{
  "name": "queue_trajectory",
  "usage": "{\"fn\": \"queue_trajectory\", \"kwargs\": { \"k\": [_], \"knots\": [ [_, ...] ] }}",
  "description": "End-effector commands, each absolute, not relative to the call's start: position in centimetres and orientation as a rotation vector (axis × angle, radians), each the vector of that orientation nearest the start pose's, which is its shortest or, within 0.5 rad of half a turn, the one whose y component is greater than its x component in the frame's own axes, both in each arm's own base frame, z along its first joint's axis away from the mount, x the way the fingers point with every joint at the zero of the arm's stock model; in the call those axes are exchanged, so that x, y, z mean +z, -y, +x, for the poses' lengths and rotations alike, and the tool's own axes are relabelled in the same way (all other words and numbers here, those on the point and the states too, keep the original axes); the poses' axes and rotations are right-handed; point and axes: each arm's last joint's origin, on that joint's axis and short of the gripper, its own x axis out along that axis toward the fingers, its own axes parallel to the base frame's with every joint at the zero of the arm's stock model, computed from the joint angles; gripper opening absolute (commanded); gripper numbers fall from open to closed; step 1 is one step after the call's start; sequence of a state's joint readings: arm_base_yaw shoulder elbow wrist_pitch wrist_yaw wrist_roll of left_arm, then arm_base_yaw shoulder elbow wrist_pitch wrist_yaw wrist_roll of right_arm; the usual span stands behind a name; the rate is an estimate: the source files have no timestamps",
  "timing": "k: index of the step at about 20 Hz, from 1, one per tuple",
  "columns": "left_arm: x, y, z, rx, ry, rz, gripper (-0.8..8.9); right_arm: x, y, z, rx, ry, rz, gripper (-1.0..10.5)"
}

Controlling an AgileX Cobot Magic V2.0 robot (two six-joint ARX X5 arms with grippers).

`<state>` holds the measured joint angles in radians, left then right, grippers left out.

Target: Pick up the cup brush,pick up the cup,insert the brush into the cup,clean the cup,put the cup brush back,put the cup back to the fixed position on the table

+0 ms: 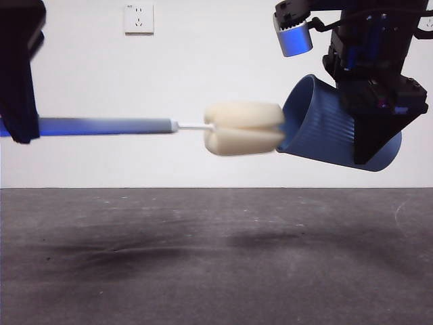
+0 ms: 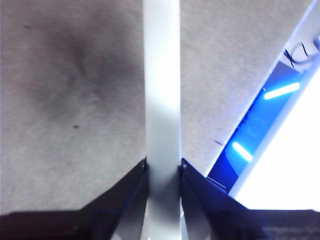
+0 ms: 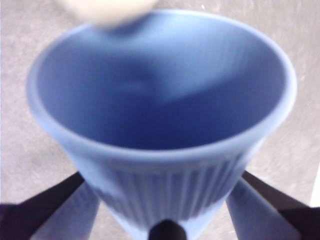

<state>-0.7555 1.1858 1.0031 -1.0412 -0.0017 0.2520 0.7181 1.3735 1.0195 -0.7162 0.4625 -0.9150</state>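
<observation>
1. The table (image 1: pixel 216 271) lies bare beneath both raised arms, open to passage.
2. The cup brush (image 1: pixel 243 128) head blocks the tilted cup (image 1: pixel 325 132) mouth, level with it.

Even, bright light; soft shadows smear the table (image 1: pixel 203 257). Both wrist views are blurred. White glare fills one corner of the left wrist view.

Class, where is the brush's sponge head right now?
In the front view the sponge head hangs above the table, at the mouth of the tilted cup, near picture centre.
</observation>
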Motion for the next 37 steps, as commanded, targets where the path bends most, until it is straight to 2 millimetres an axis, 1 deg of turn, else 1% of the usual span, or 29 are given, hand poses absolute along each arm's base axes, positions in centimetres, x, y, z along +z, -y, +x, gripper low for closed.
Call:
{"fn": "queue_trajectory", "kwargs": {
  "k": [1,4,7,11,15,18,22,24,27,30,32,34,37],
  "knots": [
    [27.0,14.9,15.0,-0.828,-1.065,0.679,-0.12,24.5,-17.1,20.6,0.678,-0.753,-1.510,-0.1],
    [26.6,15.5,14.9,-0.838,-1.075,0.684,-0.12,23.6,-18.1,20.5,0.714,-0.749,-1.586,-0.1],
    [25.9,16.1,15.1,-0.848,-1.102,0.703,-0.12,22.6,-19.5,20.2,0.747,-0.733,-1.620,-0.1],
    [25.0,17.7,15.9,-0.857,-1.082,0.674,-0.12,21.6,-21.1,19.6,0.799,-0.703,-1.656,-0.1],
    [24.1,18.5,16.4,-0.877,-1.105,0.644,-0.12,21.1,-22.3,18.8,0.839,-0.671,-1.689,-0.1],
    [24.0,18.3,16.4,-0.838,-1.120,0.675,-0.12,21.1,-22.6,18.5,0.844,-0.658,-1.697,-0.1],
    [24.3,16.7,16.0,-0.743,-1.193,0.739,-0.12,21.1,-22.5,18.5,0.821,-0.664,-1.711,-0.1],
    [24.8,15.7,15.5,-0.694,-1.220,0.760,-0.09,21.1,-22.5,18.4,0.824,-0.671,-1.716,-0.1],
    [26.2,14.0,14.2,-0.676,-1.234,0.749,-0.09,21.0,-22.4,18.5,0.824,-0.674,-1.715,-0.1],
    [27.1,13.0,13.2,-0.681,-1.229,0.742,-0.09,21.1,-22.4,18.5,0.823,-0.671,-1.714,-0.1],
    [27.1,13.0,13.2,-0.683,-1.222,0.739,-0.09,21.1,-22.5,18.5,0.821,-0.668,-1.711,-0.1],
    [27.1,13.5,13.6,-0.705,-1.190,0.711,-0.09,21.1,-22.5,18.5,0.820,-0.668,-1.708,-0.1],
    [26.5,14.9,14.4,-0.792,-1.169,0.647,-0.09,21.1,-22.6,18.6,0.816,-0.658,-1.701,-0.1]
  ]
}}
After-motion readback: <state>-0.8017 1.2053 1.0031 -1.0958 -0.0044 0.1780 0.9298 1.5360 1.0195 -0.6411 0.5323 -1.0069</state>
